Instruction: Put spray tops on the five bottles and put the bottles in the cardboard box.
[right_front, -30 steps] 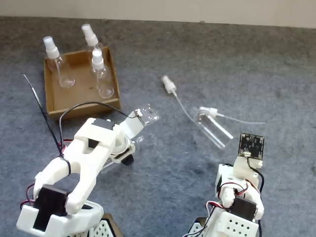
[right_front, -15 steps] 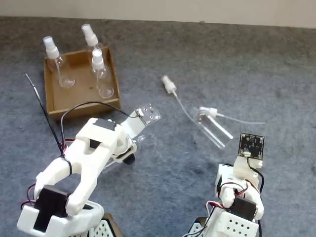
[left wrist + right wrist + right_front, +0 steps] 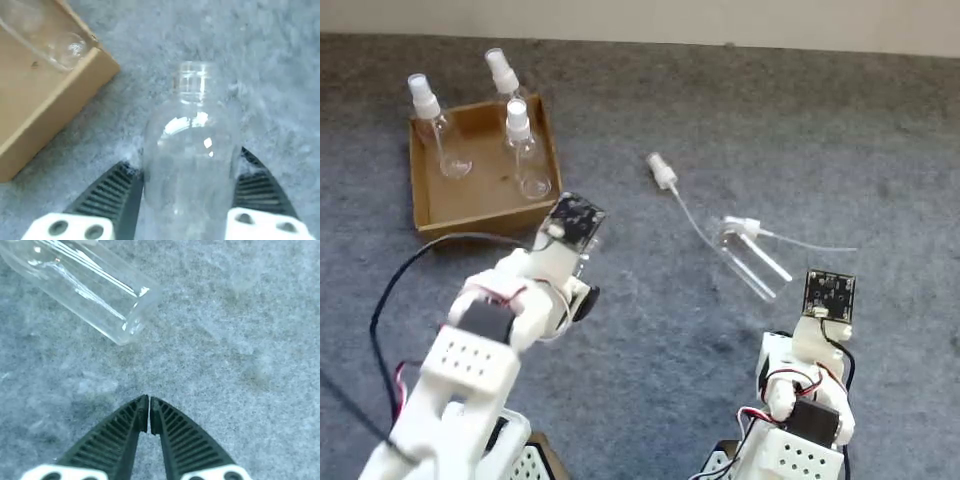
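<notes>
While the left tool (image 3: 186,164) is clamping an uncapped bottle (image 3: 190,135), cardboard box (image 3: 55,107) near it, the right tool (image 3: 149,412) is sitting closed and empty, so capping is likely requiring the spray top (image 3: 663,172) ahead.

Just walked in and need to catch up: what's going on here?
The left gripper clamps an open-necked bottle beside the cardboard box, where three bottles with spray tops stand. The right gripper is shut and empty above the carpet near another bottle lying on its side. A loose spray top lies farther off.
</notes>
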`<action>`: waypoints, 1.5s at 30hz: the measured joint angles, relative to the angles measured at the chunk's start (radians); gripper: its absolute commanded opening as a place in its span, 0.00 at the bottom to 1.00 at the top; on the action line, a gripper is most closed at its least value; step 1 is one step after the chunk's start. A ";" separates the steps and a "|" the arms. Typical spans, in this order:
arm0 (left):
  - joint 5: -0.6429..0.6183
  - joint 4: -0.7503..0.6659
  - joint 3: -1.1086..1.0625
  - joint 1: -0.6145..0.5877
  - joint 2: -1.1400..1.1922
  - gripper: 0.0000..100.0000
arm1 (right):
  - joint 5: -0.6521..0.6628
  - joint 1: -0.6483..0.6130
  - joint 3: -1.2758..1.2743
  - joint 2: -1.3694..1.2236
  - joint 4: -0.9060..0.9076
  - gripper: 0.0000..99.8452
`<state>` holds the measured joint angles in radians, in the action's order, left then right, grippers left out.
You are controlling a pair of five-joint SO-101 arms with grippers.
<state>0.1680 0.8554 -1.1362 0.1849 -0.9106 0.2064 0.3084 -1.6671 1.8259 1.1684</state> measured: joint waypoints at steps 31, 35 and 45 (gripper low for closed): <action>-0.114 -0.167 -0.408 0.000 -0.799 0.15 | 0.212 -0.060 0.176 0.002 0.000 0.01; -0.114 -0.126 -0.420 0.002 -0.896 0.15 | 0.229 -0.060 0.261 0.002 0.000 0.01; -0.114 -0.120 -0.428 0.003 -0.901 0.15 | 0.232 -0.058 0.646 -0.562 0.000 0.01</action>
<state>0.0545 0.7357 -1.5643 0.1880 -1.8113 0.4381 0.2501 -1.0211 1.2643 1.1684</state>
